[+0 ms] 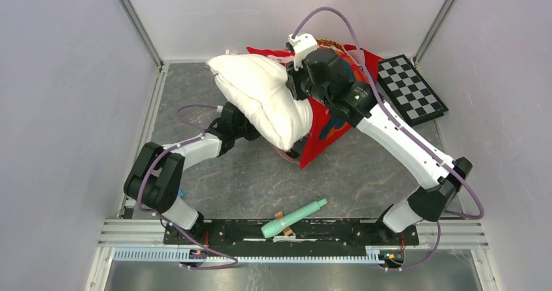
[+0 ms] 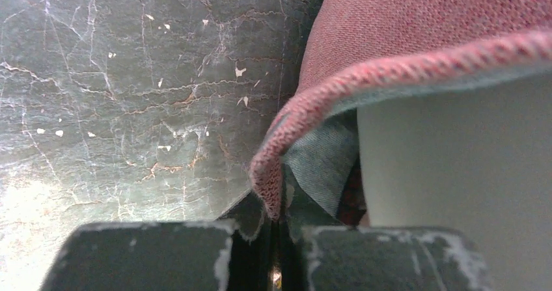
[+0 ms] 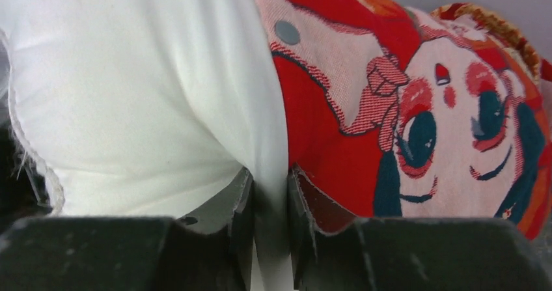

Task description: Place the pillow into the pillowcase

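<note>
- The pillow [image 1: 257, 92] lies at the far middle of the table [image 1: 215, 174]. Its right end overlaps the pillowcase [image 1: 325, 128], and most of it is still outside.
- The pillowcase sits just right of the pillow and partly beneath it. In the top view a bright red corner points toward the near edge.
- The left gripper [image 2: 276, 229] is tucked low under the near side of the pillow, so the top view shows only its wrist.
- In the left wrist view its 2 fingers [image 2: 150, 252] are pressed together. The pinkish-red knitted hem of the pillowcase runs down into the seam between them, so it has the hem pinched.
- In that same view the white pillow bulges at the right, just inside the curled hem. The cracked dark table fills the left.
- The right gripper [image 3: 270, 193] reaches down over the spot where the pillow meets the pillowcase.
- Its 2 fingers [image 3: 130, 252] stand only a narrow slit apart, and a fold of white pillow fabric fills that slit.
- Right of that fold, the red side of the pillowcase shows a cartoon face [image 3: 449, 128] and touches the pillow.
- A black-and-white checkerboard [image 1: 411, 88] lies at the far right, well apart from the pillow.
- A teal cylinder [image 1: 294, 217] rests near the front edge, between the 2 arm bases.
</note>
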Robot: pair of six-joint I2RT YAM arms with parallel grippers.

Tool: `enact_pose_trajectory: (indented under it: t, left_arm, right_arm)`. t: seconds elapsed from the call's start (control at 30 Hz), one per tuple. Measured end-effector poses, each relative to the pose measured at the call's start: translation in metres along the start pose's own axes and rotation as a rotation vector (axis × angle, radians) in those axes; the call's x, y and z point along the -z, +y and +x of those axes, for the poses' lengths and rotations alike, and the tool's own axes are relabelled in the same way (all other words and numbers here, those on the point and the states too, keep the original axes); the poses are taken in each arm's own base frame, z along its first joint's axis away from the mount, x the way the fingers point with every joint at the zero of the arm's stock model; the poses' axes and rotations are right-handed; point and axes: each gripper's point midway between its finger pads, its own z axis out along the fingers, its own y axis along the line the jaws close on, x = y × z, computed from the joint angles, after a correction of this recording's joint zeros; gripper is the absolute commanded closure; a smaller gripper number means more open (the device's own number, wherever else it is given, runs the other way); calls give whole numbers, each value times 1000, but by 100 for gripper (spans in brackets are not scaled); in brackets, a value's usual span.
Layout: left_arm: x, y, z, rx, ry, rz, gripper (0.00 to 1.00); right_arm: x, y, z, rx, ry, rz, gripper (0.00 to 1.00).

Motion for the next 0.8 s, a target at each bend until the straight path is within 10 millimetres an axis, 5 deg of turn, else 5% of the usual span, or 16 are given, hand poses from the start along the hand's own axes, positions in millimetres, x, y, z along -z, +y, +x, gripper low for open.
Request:
enact_pose_trajectory:
  t: [0.1,0.2,0.57,0.8]
  left_arm:
    - [0,-2,0,14,5,-4,97]
    - [-1,-2,-1,31,7,-9,98]
    - [-4,-2,-1,47,20,-42,98]
    - [-4,-5,-3,47,20,-44,98]
  right_arm:
    - [2,5,21,-9,16,-36,30]
    - [2,7,31,-5,21,-50,22]
    - [48,-3,6,-33,-100,-53,23]
    - [67,-21,-7,-52,-166,22,38]
